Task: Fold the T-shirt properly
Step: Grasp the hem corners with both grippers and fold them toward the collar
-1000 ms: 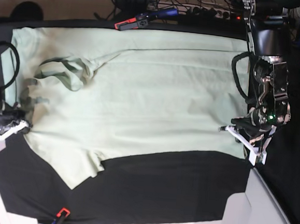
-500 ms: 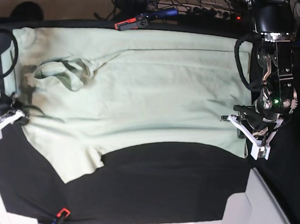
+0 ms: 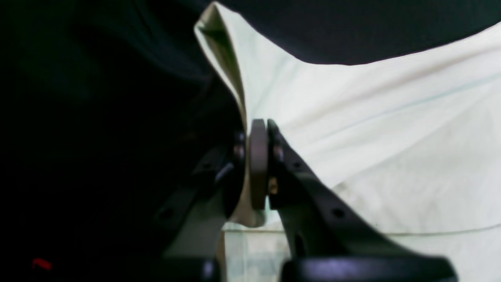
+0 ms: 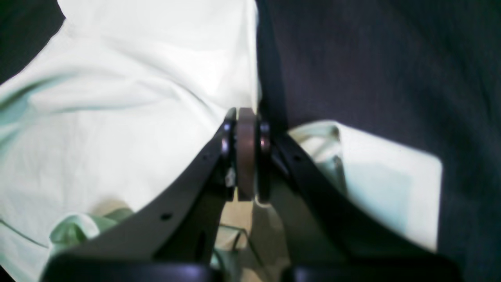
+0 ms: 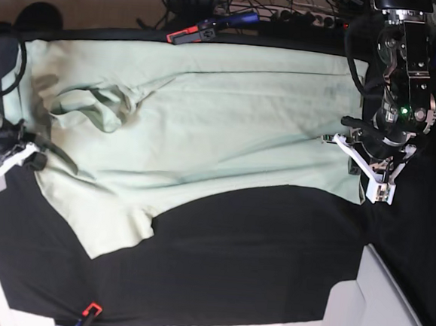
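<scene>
The T-shirt [image 5: 198, 124] lies spread on the black-covered desk [image 5: 256, 257]. At the base view's left, the right hand [image 5: 11, 158] pinches its shoulder edge; at the right, the left hand [image 5: 365, 163] pinches the hem corner, probably to carry one long side over. Only the wrist views show cloth between the pads [image 3: 258, 164].

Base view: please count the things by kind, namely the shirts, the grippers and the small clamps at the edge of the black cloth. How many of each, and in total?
T-shirt: 1
Grippers: 2, the left gripper and the right gripper
Clamps: 3, one at the far edge, one at the near edge and one at the right edge
Total: 6
</scene>
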